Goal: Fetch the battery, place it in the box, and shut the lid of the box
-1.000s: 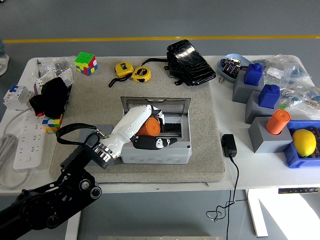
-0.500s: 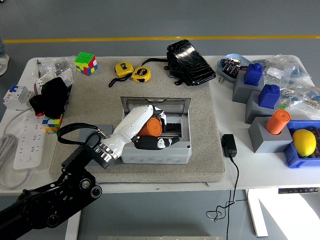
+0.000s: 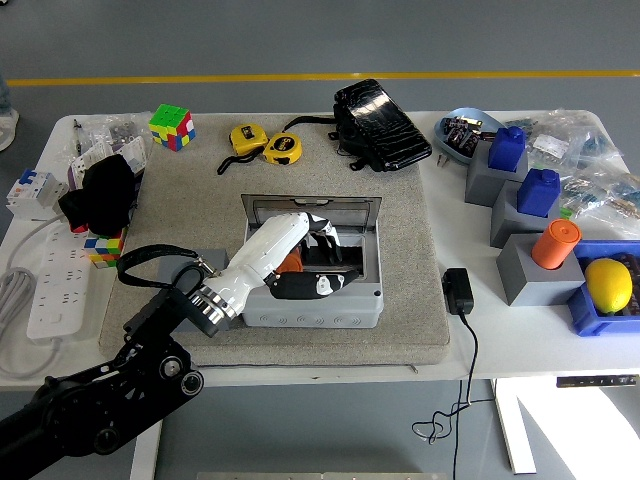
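White desk (image 3: 540,345) with a gray mat (image 3: 410,290) on it, and gray floor behind with a yellow line. On the middle of the mat sits the gray box (image 3: 312,262). Its lid (image 3: 310,209) is tipped up at the far side of the box, so the way in is open.

One left robot hand (image 3: 312,262) reaches down into the box from the near left. Its fingers (image 3: 335,244) are curled down inside, over an orange battery (image 3: 291,262). Only a bit of orange shows under the white palm, so I cannot tell if the fingers grip the battery or have let go. The battery looks low in the box, so I think it is being put down there. The lid is not shut yet.

Far to the right of the box, one more orange battery (image 3: 555,243) stands in a gray holder, and two blue ones (image 3: 523,168) stand in holders behind it. Beyond the box lie two yellow tape measures (image 3: 265,143) and one black pouch (image 3: 381,125). Two bright cubes sit far left of the box. No right arm shows.
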